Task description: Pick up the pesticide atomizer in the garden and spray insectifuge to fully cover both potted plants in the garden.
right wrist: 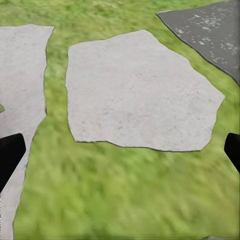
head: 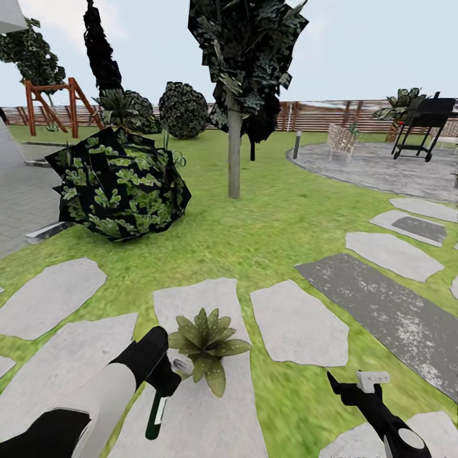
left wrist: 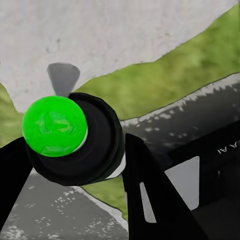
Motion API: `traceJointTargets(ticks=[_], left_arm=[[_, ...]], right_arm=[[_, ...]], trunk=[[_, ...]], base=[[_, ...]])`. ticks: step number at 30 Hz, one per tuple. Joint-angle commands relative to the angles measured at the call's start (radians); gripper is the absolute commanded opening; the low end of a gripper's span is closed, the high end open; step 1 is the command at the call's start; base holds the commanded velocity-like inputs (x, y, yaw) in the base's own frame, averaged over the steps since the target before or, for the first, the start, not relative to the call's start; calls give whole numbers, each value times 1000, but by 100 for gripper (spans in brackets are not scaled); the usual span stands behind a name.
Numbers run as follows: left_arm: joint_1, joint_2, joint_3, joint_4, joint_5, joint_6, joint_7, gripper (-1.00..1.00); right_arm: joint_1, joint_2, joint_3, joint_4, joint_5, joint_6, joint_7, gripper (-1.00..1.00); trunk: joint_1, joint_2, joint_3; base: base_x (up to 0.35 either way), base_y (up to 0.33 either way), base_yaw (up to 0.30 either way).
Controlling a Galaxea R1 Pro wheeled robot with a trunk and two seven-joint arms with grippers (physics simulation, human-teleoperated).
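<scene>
A potted plant (head: pixel 207 343), a low rosette of pointed pale-streaked leaves, stands on a white stepping stone (head: pixel 197 420) in the garden lawn. Just left of it my left gripper (head: pixel 166 381) is shut on the pesticide atomizer (head: pixel 156 412), a dark green bottle hanging down with its white spray head (head: pixel 183 366) close to the leaves. In the left wrist view the bottle's bright green round end (left wrist: pixel 55 125) sits between the black fingers (left wrist: pixel 145 185). My right gripper (head: pixel 356 388) hovers open over grass at the lower right, its fingertips (right wrist: pixel 10 155) spread wide apart.
A big dark leafy bush (head: pixel 121 184) stands to the left and a tree trunk (head: pixel 234 152) straight ahead. A dark grey slab (head: pixel 388 312) and pale stepping stones (head: pixel 299 327) lie to the right. Far right are a round patio (head: pixel 381 168), a grill (head: pixel 426 124) and a bollard lamp (head: pixel 296 144).
</scene>
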Motion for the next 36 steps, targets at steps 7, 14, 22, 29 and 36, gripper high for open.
traceJointTargets(ticks=[7,14,22,29,36], left_arm=[[7,41,-6,32,-5,2,-11,-100],[7,45,-7,32,97,-2,-12,-100],[0,46,-12,25,111,0,-10,-100],[-3,46,-11,23,109,0,-9,-100],[-1,39,-18,23,109,-2,-9,-100]], right_arm=[[-1,1,-5,-2,10,-6,6,100],[-1,1,-5,0,11,-6,6,100],[-1,1,-5,0,11,-6,6,100],[-1,1,-5,0,10,-6,6,100],[-1,1,-5,0,10,-6,6,100]], trunk=[[0,0,-1],[0,0,-1],[0,0,-1],[0,0,-1],[0,0,-1]], base=[[0,37,-9],[0,0,0],[0,114,0],[0,300,-109],[68,209,-290]])
